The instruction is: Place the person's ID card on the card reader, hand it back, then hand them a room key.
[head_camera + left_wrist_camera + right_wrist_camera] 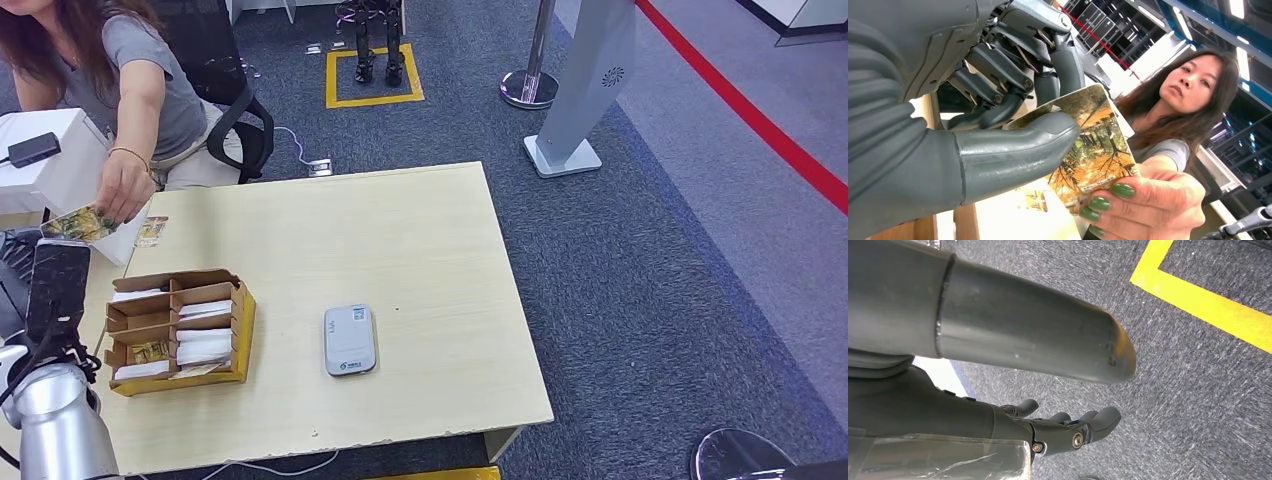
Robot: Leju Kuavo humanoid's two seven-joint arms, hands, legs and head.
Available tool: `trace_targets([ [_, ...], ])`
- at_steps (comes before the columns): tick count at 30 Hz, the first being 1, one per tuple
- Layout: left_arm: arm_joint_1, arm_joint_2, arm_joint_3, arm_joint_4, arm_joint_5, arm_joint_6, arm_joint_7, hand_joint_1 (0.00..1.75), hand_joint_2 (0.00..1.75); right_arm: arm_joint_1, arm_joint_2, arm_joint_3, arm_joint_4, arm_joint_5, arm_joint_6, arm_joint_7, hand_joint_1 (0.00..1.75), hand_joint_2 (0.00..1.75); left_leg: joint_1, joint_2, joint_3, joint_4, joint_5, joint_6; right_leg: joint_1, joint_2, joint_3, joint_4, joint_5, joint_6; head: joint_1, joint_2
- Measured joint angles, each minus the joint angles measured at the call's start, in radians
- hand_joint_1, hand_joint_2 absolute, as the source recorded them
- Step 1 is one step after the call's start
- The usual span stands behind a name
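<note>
Left hand (998, 115): thumb and fingers (998, 82) pinch ID card (1093, 145), shared with person's hand (1148, 205) for handover.
Right hand (1068, 427): hangs over floor, open, holding nothing.

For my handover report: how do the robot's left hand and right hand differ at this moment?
The left hand is raised beside the table and pinches a card; the right hand holds nothing, with its fingers apart. A person's hand also holds that card; nobody is near the right hand, which hangs over grey carpet. Both are dark grey.
</note>
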Motion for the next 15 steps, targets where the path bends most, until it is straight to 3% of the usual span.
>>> trace_targets([
  [1,0.000,-0.002,0.002,0.000,0.000,0.000,0.000,0.00,1.75,0.000,0.000,0.000,0.000,0.000,0.000,0.000,0.00,0.00,0.000,0.000,0.000,0.000,0.000,0.000,0.000,0.000,0.000,0.000,0.000,0.000,0.000,0.000],
  [15,0.000,-0.017,0.034,0.000,0.026,0.008,-0.014,0.00,1.75,-0.001,0.000,0.000,0.000,0.001,0.000,-0.002,0.00,0.00,0.000,0.000,0.000,0.000,0.000,0.000,0.000,0.000,0.000,0.000,0.000,0.000,0.000,0.000],
])
